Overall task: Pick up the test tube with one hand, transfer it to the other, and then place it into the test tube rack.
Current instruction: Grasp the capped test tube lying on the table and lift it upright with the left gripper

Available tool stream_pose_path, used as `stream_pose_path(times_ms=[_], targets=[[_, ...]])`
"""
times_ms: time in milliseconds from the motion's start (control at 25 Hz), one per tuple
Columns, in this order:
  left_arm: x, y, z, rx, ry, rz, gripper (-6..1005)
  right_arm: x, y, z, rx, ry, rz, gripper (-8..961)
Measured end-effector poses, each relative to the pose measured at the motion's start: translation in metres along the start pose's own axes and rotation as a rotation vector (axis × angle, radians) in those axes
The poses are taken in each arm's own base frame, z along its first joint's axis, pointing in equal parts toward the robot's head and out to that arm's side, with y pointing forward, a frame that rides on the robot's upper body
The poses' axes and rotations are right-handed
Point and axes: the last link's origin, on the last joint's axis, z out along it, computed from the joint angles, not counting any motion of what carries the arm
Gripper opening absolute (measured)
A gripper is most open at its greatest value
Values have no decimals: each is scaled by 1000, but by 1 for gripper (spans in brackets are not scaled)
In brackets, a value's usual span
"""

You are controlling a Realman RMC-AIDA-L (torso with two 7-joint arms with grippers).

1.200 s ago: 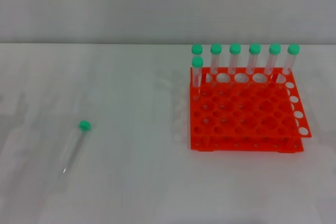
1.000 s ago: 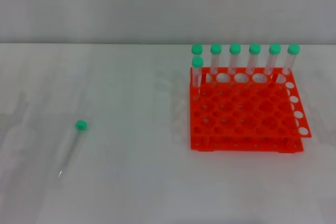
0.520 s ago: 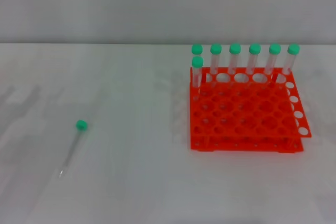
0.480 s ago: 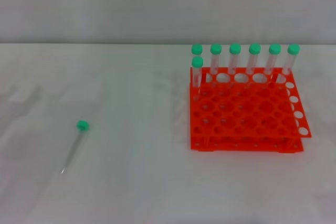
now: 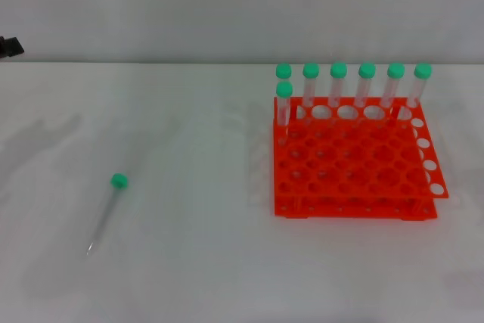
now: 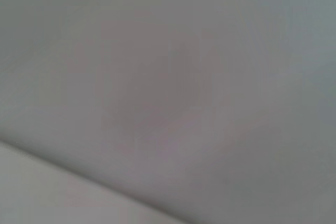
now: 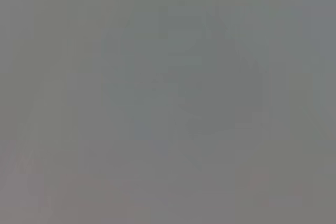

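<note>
The test tube (image 5: 105,215) lies flat on the white table at the front left, its green cap (image 5: 119,181) pointing away from me and its tip toward me. The orange-red test tube rack (image 5: 354,208) stands at the right, with several green-capped tubes (image 5: 338,85) upright along its back row and one at its back left corner. A small black tip of my left gripper (image 5: 10,46) shows at the far left edge, far from the tube. My right gripper is out of view. The right wrist view shows only blank grey, the left one a grey surface with a lighter strip across its lower left corner.
The white table (image 5: 204,262) ends at a grey wall behind. A faint shadow lies on the table at the left, behind the tube.
The tube shifted slightly left and then lay still. A black gripper tip has come into view at the far left edge, and the shadow on the table has moved.
</note>
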Motion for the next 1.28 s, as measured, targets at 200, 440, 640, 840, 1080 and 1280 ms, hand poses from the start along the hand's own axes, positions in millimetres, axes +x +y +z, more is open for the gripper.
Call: stream_pose_path(times_ms=[200,440,640,840,1080,1280], targets=[[22,15,0,58,-174,-43,889,-2,0,-3,3,-9,-29,630],[30,24,4,226,-409,19,889,-3,-1,-3,16,-15,-39,630],[26,36,11,350,-579,95,889,-4,0,0,13,-22,-45,630],[15,58,32,339,-656,167,888,-3,1,2,11,-22,-52,630],[-14,78,59,277,-733,204,888,-3,2,3,10,-22,-69,629],[-35,91,73,253,-778,235,888,-3,3,2,6,-20,-67,629]])
